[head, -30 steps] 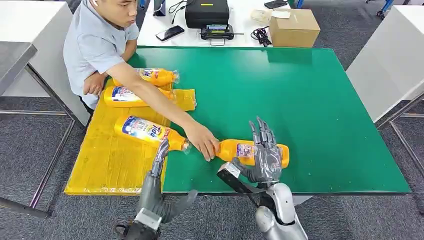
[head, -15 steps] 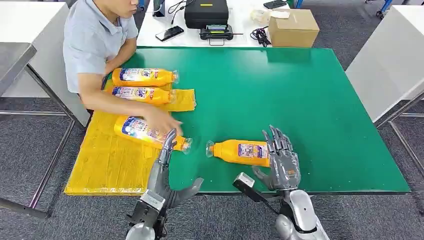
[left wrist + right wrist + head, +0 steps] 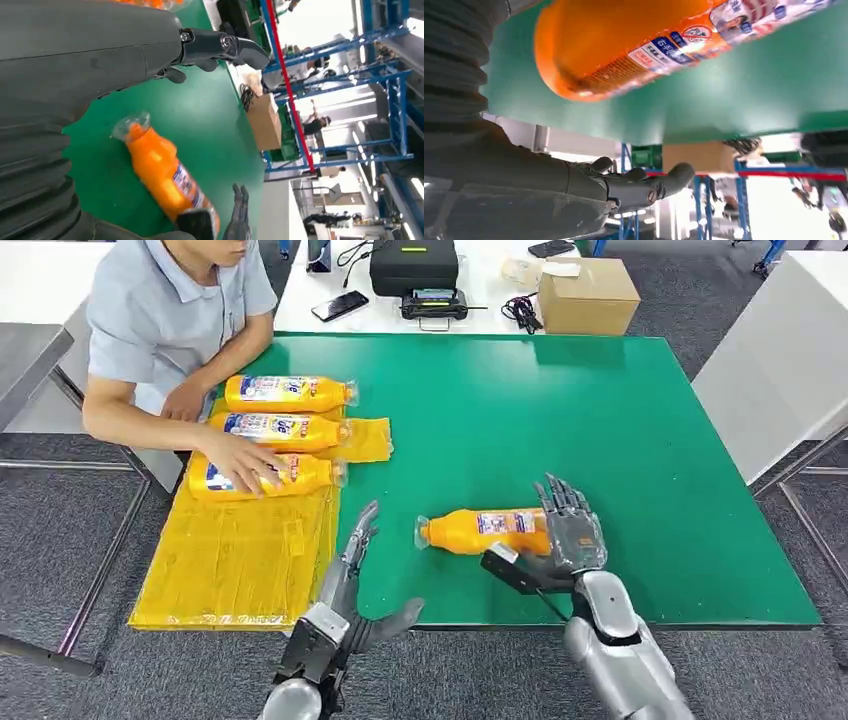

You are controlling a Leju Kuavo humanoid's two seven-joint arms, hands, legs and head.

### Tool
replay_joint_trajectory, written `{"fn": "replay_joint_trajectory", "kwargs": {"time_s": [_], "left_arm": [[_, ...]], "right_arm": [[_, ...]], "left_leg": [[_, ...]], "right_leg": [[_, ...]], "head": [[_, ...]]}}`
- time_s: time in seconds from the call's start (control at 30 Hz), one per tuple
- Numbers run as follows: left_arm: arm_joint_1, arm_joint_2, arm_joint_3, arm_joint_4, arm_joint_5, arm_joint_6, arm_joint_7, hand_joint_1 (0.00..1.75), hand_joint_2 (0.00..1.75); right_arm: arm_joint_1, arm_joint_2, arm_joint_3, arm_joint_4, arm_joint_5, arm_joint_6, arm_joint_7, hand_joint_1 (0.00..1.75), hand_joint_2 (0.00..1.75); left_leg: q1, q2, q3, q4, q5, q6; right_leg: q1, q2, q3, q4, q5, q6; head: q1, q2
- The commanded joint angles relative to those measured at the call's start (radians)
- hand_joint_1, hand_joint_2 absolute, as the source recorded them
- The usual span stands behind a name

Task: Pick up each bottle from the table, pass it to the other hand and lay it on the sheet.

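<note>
Green tabletop [image 3: 620, 440] seen from above, with a yellow sheet [image 3: 230, 560] spread over its near left corner. Lying on its side on the bare green surface, an orange bottle [image 3: 480, 531], cap end toward the sheet, base end toward the right hand [image 3: 570, 537]. Right hand resting against the base end of that bottle, fingers [image 3: 562, 498] extended upward and apart beside it; from the right wrist view, bottle [image 3: 634, 40] close above the fingers [image 3: 644, 185], not plainly clasped, so a firm hold cannot be told. Left hand [image 3: 350, 585] hovering over the near edge of the tabletop, just beside the sheet, fingers [image 3: 362, 530] straight and thumb spread wide, holding nothing; well apart from the bottle.

Three more orange bottles lying side by side on the far part of the sheet: back bottle [image 3: 288, 393], middle bottle [image 3: 280, 429], front bottle [image 3: 262, 477]. Seated at the far left corner, a person in a pale blue shirt [image 3: 150, 310], one hand [image 3: 235, 457] resting on the front bottle. Beyond the green surface, a cardboard box [image 3: 585, 295], a black case [image 3: 414, 266] and a phone [image 3: 339, 306] on a white table.
</note>
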Motion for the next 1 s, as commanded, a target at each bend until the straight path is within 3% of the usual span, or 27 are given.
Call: {"fn": "replay_joint_trajectory", "kwargs": {"time_s": [0.03,0.47,0.73,1.0], "left_arm": [[-0.048,0.017,-0.025,0.093,0.009,-0.005,0.010,0.00,1.75],[-0.053,0.027,-0.047,0.104,0.008,-0.025,0.047,0.00,1.75],[-0.047,0.026,-0.060,0.105,-0.011,-0.033,0.063,0.00,1.75],[-0.068,0.022,-0.081,0.120,-0.013,-0.054,0.056,0.00,1.75]], "right_arm": [[-0.138,-0.005,0.031,0.252,-0.010,0.006,-0.008,0.00,1.75],[-0.184,0.029,0.044,0.352,-0.046,0.086,-0.013,0.00,1.75],[-0.202,0.008,0.086,0.375,-0.056,0.165,-0.003,0.00,1.75],[-0.199,0.019,0.125,0.385,-0.101,0.130,-0.120,0.00,1.75]], "left_leg": [[0.002,0.003,0.007,0.000,-0.003,-0.004],[0.002,0.003,0.005,0.000,-0.002,-0.003],[0.001,0.001,0.004,-0.001,-0.001,-0.002],[0.002,0.001,0.006,-0.001,-0.001,-0.003]], "right_leg": [[0.002,0.002,0.007,-0.001,-0.002,-0.004],[0.002,0.003,0.004,-0.001,-0.001,-0.003],[0.001,0.001,0.004,-0.001,-0.001,-0.003],[0.002,0.000,0.005,-0.001,-0.001,-0.003]], "head": [[0.000,0.000],[0.000,0.000],[0.000,0.000],[0.000,0.000]]}}
